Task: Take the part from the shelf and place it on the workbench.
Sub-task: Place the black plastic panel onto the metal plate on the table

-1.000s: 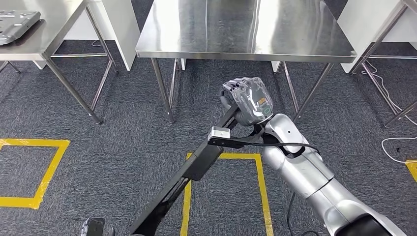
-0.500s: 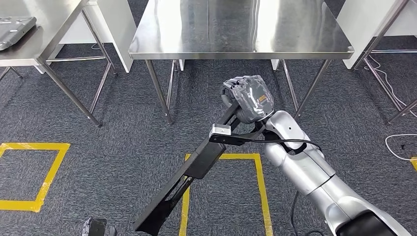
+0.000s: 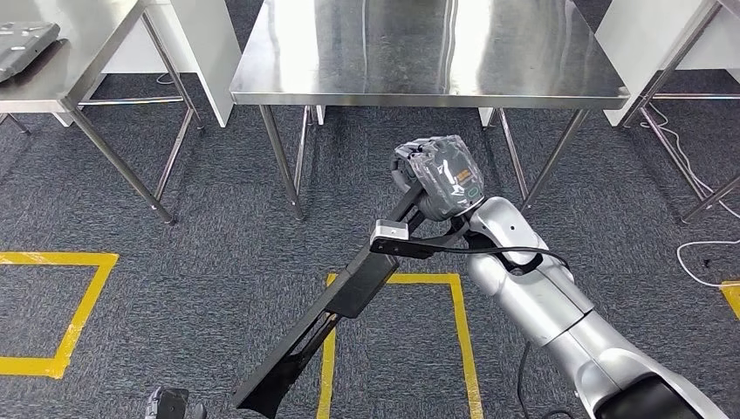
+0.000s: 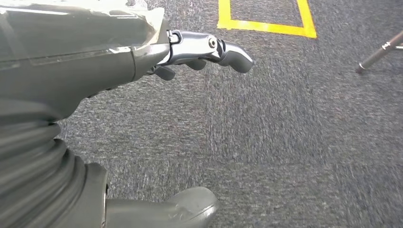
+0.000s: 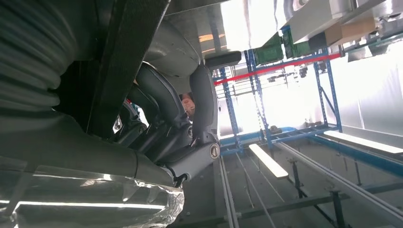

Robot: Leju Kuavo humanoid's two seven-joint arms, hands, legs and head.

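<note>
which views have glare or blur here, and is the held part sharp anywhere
Head view: bright glare streaks on the steel workbench; the long black part in the right hand is sharp. Right wrist view: background blown out by backlight, part dark. Left wrist view: slightly soft carpet.

The left hand (image 4: 142,61) comes in above dark grey carpet (image 4: 266,137), its ribbed grey cover and plastic-wrapped back taking up much of the frame. A silver-and-grey finger (image 4: 223,50) reaches out straight, the thick grey thumb (image 4: 185,209) lies well apart from it, and nothing sits between them. A yellow tape outline (image 4: 266,26) marks the carpet beyond the finger, and a metal table leg (image 4: 380,52) slants in at the edge
</note>
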